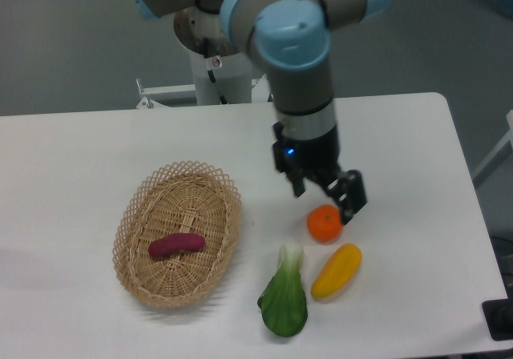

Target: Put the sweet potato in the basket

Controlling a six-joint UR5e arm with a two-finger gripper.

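Sweet potato: you can see it lying inside the basket, near the middle, on its side.
Gripper: its two fingers are spread apart and hold nothing. It hangs high above the orange, well away from the basket.
Other food: a yellow pepper and a green bok choy sit on your white table.
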